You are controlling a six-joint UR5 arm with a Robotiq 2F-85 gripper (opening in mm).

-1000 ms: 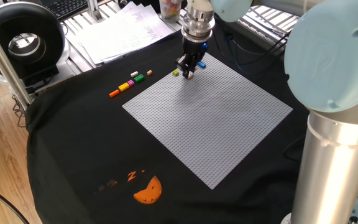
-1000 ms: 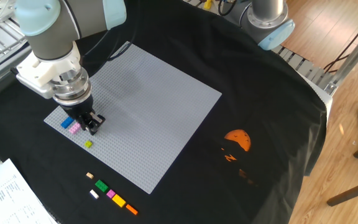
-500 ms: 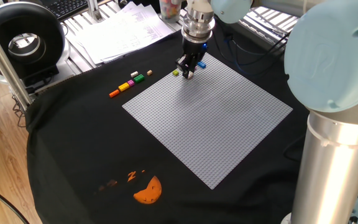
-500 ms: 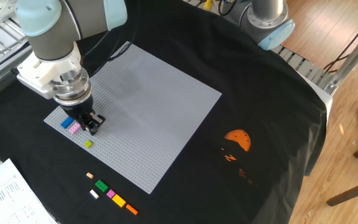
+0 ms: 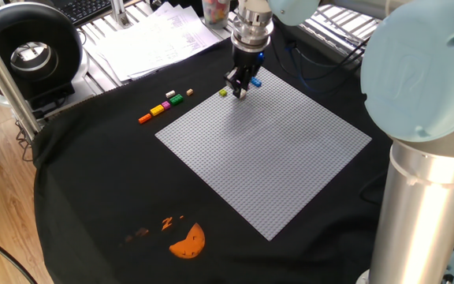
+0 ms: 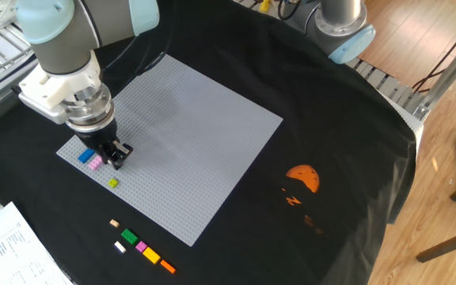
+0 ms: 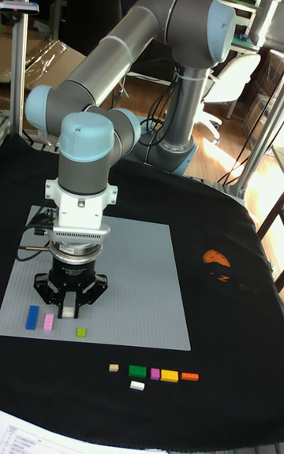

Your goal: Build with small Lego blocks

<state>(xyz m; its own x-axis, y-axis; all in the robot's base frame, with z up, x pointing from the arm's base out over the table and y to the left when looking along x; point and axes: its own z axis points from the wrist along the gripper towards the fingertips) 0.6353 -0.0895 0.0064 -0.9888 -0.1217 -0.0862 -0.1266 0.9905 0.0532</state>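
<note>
Clamping a white brick, jaws low over grey baseplate, pink brick just beside

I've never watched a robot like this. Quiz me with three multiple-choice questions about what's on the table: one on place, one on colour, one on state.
1. Where is the blue brick?
A. on the grey baseplate
B. on the black cloth
C. on the papers

2. What colour is the brick ending the row nearest the half-round print?
A. white
B. green
C. orange

3. How is the gripper?
A. raised high, empty
B. low over the baseplate, a pale brick between its fingers
C. out of view

Answers: 1 A, it lies on studs beside the pink brick. 2 C, the tall view shows orange there. 3 B, the fingers flank it.
</note>
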